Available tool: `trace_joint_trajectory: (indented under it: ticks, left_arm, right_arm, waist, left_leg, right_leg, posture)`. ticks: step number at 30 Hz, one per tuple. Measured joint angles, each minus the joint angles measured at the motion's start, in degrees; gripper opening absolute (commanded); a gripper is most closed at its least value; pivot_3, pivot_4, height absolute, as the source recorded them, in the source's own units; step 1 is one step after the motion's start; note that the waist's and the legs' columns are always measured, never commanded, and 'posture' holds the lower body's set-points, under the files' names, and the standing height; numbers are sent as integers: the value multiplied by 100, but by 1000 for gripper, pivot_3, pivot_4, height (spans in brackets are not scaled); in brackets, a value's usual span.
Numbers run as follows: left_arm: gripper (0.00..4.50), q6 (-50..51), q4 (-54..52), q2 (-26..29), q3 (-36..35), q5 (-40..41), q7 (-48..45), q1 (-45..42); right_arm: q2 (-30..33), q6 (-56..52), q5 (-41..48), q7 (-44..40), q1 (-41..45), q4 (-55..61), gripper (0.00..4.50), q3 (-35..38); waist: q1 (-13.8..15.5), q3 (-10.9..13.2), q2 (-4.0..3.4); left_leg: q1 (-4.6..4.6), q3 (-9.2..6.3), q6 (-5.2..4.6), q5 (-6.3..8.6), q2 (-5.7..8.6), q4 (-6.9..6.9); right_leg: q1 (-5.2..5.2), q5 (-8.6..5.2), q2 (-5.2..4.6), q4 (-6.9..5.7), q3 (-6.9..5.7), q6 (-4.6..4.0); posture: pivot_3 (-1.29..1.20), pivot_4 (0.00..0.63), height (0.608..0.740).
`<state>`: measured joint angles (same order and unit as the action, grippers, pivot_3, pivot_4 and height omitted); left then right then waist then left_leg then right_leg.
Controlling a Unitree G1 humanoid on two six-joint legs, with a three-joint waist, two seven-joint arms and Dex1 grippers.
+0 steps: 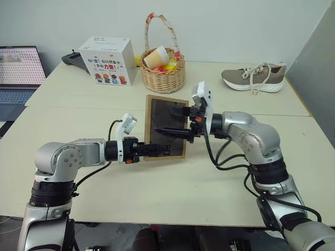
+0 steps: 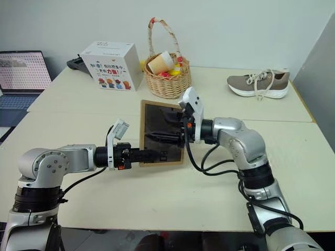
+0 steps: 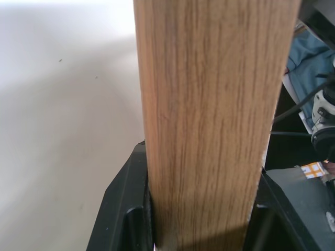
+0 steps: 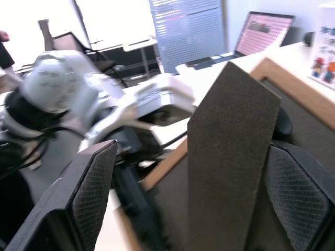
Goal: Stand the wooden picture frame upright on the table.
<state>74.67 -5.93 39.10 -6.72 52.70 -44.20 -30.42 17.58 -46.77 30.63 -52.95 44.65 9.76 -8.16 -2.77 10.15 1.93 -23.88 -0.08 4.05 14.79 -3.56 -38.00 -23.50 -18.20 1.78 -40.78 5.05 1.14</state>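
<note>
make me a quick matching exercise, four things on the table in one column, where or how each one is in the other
Things:
1. picture frame
2. paper cup
3. shoe
4. white box

Places or states:
A. lying on its side in the basket
B. far right side of the table
C. held upright in the left gripper
D. just left of the basket

Pairs: 1-C, 2-A, 3-B, 4-D

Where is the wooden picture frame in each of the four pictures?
Left eye: wooden picture frame mid-picture, below the basket.
Right eye: centre, below the same basket.
Left wrist: its wood edge runs up between the left end effector fingers.
Right wrist: its back and stand, close up.
</note>
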Motion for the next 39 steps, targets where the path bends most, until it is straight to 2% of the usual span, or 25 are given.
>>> trace_joint_trajectory:
  ticks: [6, 10, 12, 13, 15, 18, 21, 23, 28, 33, 39]
  left_arm:
    - [1294, 203, 7, 103, -45, 145, -113, -5]
    - [1294, 501, 72, -81, -311, 412, 11, -30]
    - [1294, 778, 132, -174, -488, 638, 127, -71]
    - [1294, 965, 172, -182, -580, 754, 181, -91]
    - [1294, 1357, 322, -240, -793, 939, 345, -151]
    - [1294, 1730, 757, -311, -962, 1465, 656, -333]
    - [1294, 1760, 1269, -162, -841, 2493, 1006, -428]
    - [1294, 1760, 1524, -36, -703, 3227, 1320, -436]
    - [1294, 1516, 1419, 206, -221, 4697, 2298, -75]
    - [1294, 893, 956, 465, 399, 5650, 3024, 480]
    - [1294, 489, 740, 627, 419, 5792, 3079, 529]
  right_arm:
    - [744, -512, 552, -187, -364, 678, 4324, 224]
    - [1154, -285, 485, -156, -639, 859, 4324, 395]
    - [1592, 853, -297, -207, -973, 838, 4324, 251]
    - [1931, 2124, -1137, -118, -1197, 651, 4324, -3]
    - [2358, 4780, -2847, 600, -1396, -224, 4324, -354]
    - [2525, 7579, -4473, 1681, -1291, -1433, 4324, -545]
    - [2431, 9199, -5831, 3015, -853, -2441, 4324, -723]
    - [2315, 9847, -6738, 3982, -523, -2961, 4324, -833]
    - [1809, 10379, -8016, 5652, -11, -3497, 4324, -1118]
    - [1533, 10579, -8325, 6249, 98, -3554, 4324, -1338]
    - [1522, 10812, -8317, 6343, 159, -3624, 3190, -1401]
  waist:
    - [-3, 0, 0]
    - [0, 0, 1]
    - [1, 0, 2]
    - [3, -1, 3]
    - [-12, 0, 5]
    - [-38, 2, 7]
    - [-91, 2, 7]
    - [-100, 2, 7]
    - [-84, 2, 7]
    - [-33, 2, 7]
    - [25, 1, 8]
  left_leg:
    - [2, 1, -3, 0, 2, -4]
    - [0, 4, -4, 0, 3, -5]
    - [-1, 10, -4, 0, 7, -5]
    - [-1, 18, -5, 1, 11, -5]
    - [1, 28, -4, 0, 13, -7]
    - [6, 29, -1, -2, 7, -10]
    - [20, 22, 20, -13, -4, -7]
    - [24, 15, 23, -15, -5, -6]
    - [24, 16, 26, -17, -8, -8]
    - [24, 15, 24, -19, -3, -14]
    - [24, 11, 19, -20, 10, -18]
  right_leg:
    - [1, 0, 10, -7, -1, 1]
    - [1, -1, 13, -4, -1, 2]
    - [1, -1, 13, 1, -1, 3]
    - [4, -3, 12, 5, -1, 5]
    - [3, -2, 10, 4, 2, 6]
    - [1, -1, 11, -8, 11, 5]
    - [-2, 0, 7, -22, 27, 3]
    - [-3, 0, 6, -28, 27, 2]
    - [-2, 1, -5, -30, 33, 1]
    - [4, 1, -28, -32, 29, 1]
    - [13, 1, -33, -28, 18, 1]
  posture:
    - [0, 150, 740]
    - [0, 150, 740]
    - [0, 150, 740]
    - [0, 150, 740]
    - [0, 150, 740]
    - [0, 150, 740]
    - [0, 150, 740]
    - [0, 150, 740]
    - [0, 150, 740]
    - [0, 150, 740]
    - [0, 150, 740]
